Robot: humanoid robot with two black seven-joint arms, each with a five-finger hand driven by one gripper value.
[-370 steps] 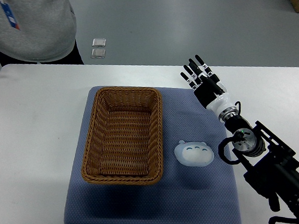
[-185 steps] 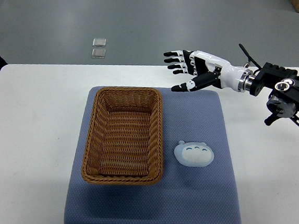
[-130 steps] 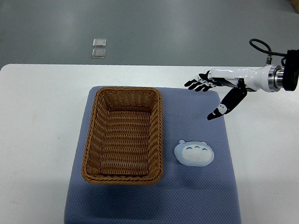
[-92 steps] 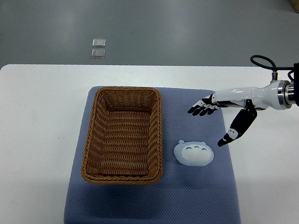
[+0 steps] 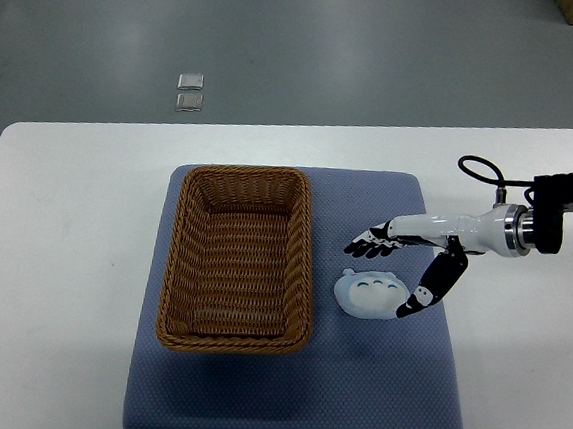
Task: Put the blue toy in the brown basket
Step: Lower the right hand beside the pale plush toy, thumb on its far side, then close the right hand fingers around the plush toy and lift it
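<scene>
Right hand (image 5: 402, 270) over blue toy (image 5: 371, 293), fingers (image 5: 366, 248) spread, holding nothing. Thumb at toy's right edge, fingers past its far edge; contact hard to judge from above. Toy on blue mat (image 5: 350, 401), just right of brown basket (image 5: 237, 258), long axis left-right. Basket empty, leftward of hand. Left arm unseen.

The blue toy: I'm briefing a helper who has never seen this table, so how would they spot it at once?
Find the blue-grey mat on the white table; a brown wicker basket sits on its left half. Just right of the basket lies the blue toy, directly under the right hand, whose fingers are spread open. It is the only pale, rounded, soft-looking thing there, with small dark marks on top.
</scene>
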